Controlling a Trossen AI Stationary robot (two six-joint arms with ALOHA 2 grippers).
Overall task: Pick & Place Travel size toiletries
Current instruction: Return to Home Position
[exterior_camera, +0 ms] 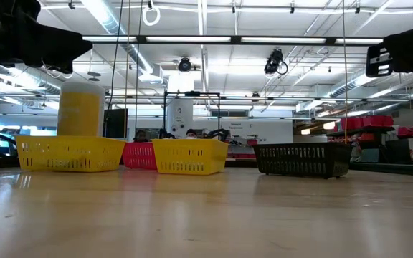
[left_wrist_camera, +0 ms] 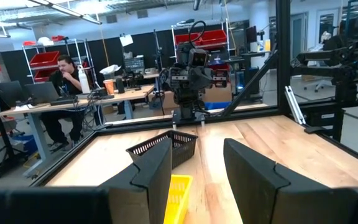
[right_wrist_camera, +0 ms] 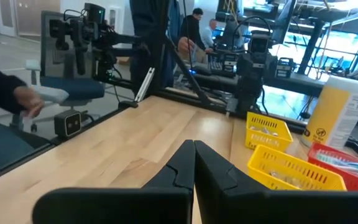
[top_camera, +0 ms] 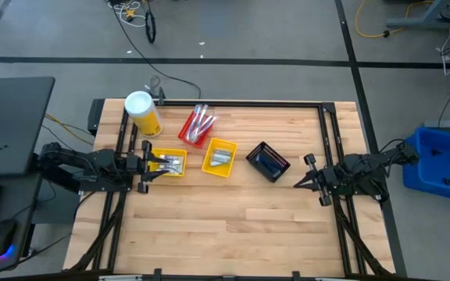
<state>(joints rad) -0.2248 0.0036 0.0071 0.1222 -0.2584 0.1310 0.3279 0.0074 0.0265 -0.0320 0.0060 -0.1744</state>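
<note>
Four small bins stand in a row on the wooden table: a yellow bin (top_camera: 172, 162), a red bin (top_camera: 196, 127), a second yellow bin (top_camera: 219, 157) and a black bin (top_camera: 268, 162). Toothbrushes (top_camera: 201, 121) lie in the red bin, and small pale toiletries (top_camera: 222, 156) lie in the second yellow bin. More items (top_camera: 170, 164) fill the first yellow bin. My left gripper (top_camera: 148, 166) hovers open above the left end of that bin (left_wrist_camera: 179, 193). My right gripper (top_camera: 299, 184) waits shut to the right of the black bin, its fingers (right_wrist_camera: 194, 158) closed together.
A large yellow canister (top_camera: 141, 113) with a white lid stands at the table's far left, behind the first yellow bin. Bare wood lies across the near half of the table (top_camera: 233, 226). Beyond the near edge a person's hand and dark sleeve (right_wrist_camera: 17, 93) show.
</note>
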